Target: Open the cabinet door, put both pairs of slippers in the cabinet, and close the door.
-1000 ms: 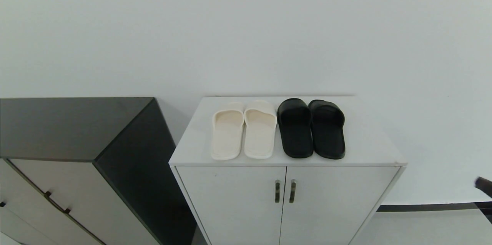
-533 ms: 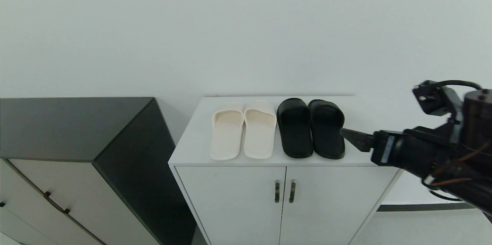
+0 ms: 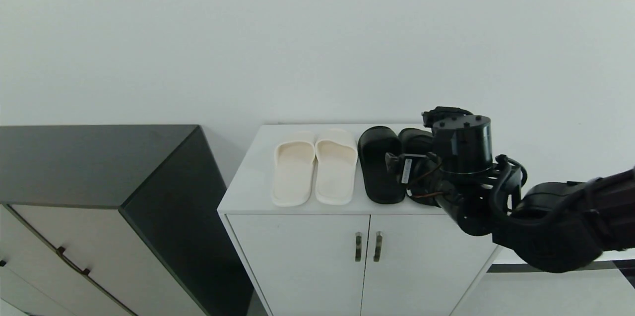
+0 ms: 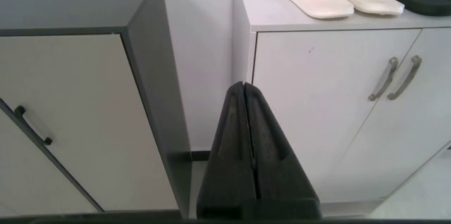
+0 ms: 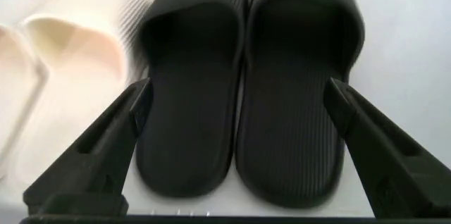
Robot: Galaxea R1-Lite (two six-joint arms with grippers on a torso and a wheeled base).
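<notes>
Black pair (image 3: pixel 379 167) on cabinet (image 3: pixel 238 197) top, long axis 12–6, white pair (image 3: pixel 315 167) at its 9 o'clock. Right gripper (image 5: pixel 238 90), arm at its 4 o'clock, is nearer: jaws wide, straddling both black slippers, gripping nothing. Left gripper (image 4: pixel 244 90) closed, empty. Doors (image 3: pixel 302 261) closed.

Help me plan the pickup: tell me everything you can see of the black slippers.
The black slippers are a matte, rubbery-looking pair of slides with broad toe straps and ribbed footbeds. They lie flat, side by side, on the white cabinet top, toes toward the wall, just right of the white slippers. The open right gripper hovers over them, one finger toward each outer side; whether it touches them cannot be told.
</notes>
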